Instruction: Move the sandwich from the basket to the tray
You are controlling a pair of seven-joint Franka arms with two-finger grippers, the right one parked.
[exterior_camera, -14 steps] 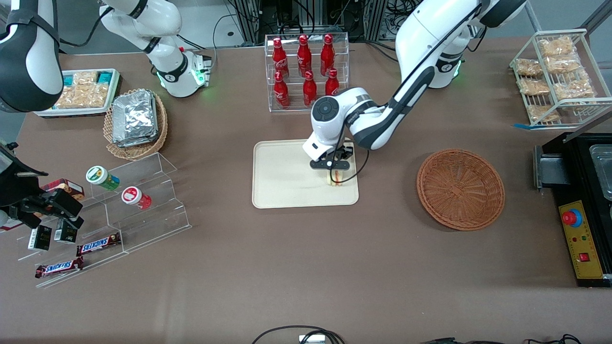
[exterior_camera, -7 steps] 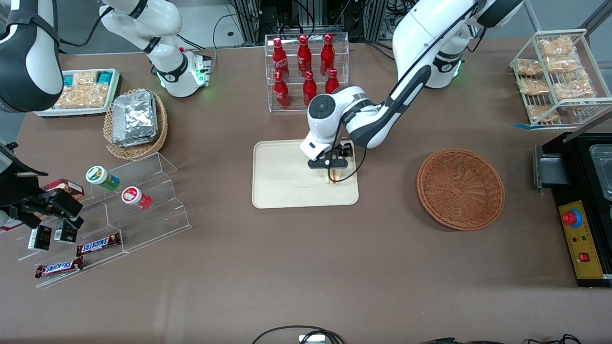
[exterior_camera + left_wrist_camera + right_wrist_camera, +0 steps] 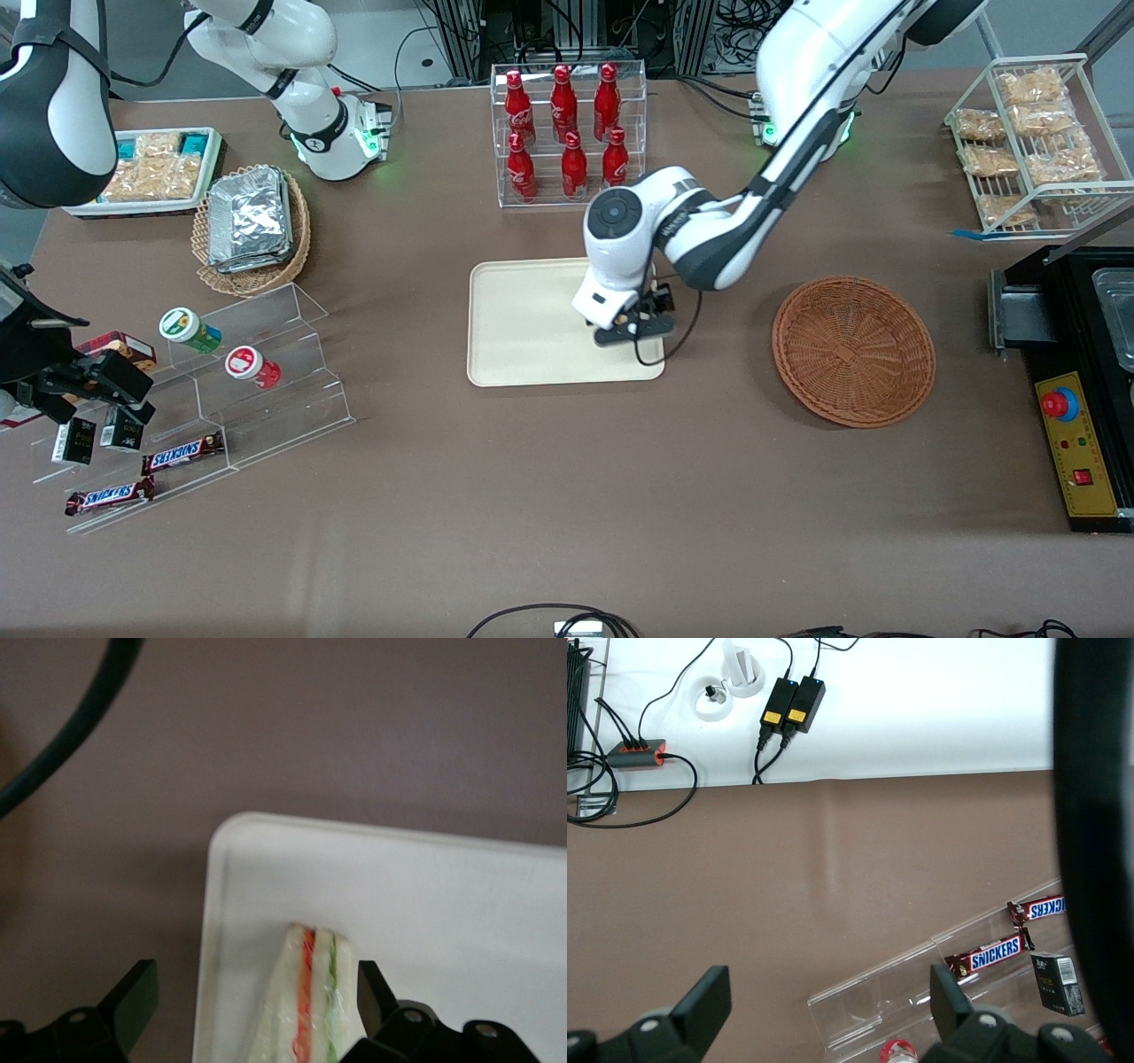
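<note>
Brown cloth covers the long surface [image 3: 567,496] on which everything stands. Over it, the working arm's gripper [image 3: 631,330] hangs low above the tray [image 3: 523,328], at the tray's end nearer the basket [image 3: 853,351]. In the left wrist view the gripper [image 3: 252,992] stands wide open, its two dark fingers [image 3: 133,997] spread apart and holding nothing. One finger is out over the brown cloth past the tray's rim; the other shows beside the sandwich in this view, and how high it is and whether it touches the wrap cannot be told.

The sandwich [image 3: 310,997] stands on its edge on the tray [image 3: 443,904], close to a rounded corner, its white bread showing an orange-red layer and a green layer side by side under clear wrap. In the front view the wrist hides almost all of it; perhaps a small pale sliver shows beneath the gripper.

The round reddish-brown basket sits well apart from the tray, toward the working arm's end of the surface, with nothing in it. A clear rack of red bottles [image 3: 567,124] stands farther from the front camera than the tray. Toward the parked arm's end are a tan oval basket of foil packs [image 3: 251,226], a white tray of snack packets [image 3: 151,173] and clear stepped shelves [image 3: 257,381] with small cups and chocolate bars [image 3: 182,454]. A wire rack of bagged snacks [image 3: 1032,142] stands at the working arm's end.
</note>
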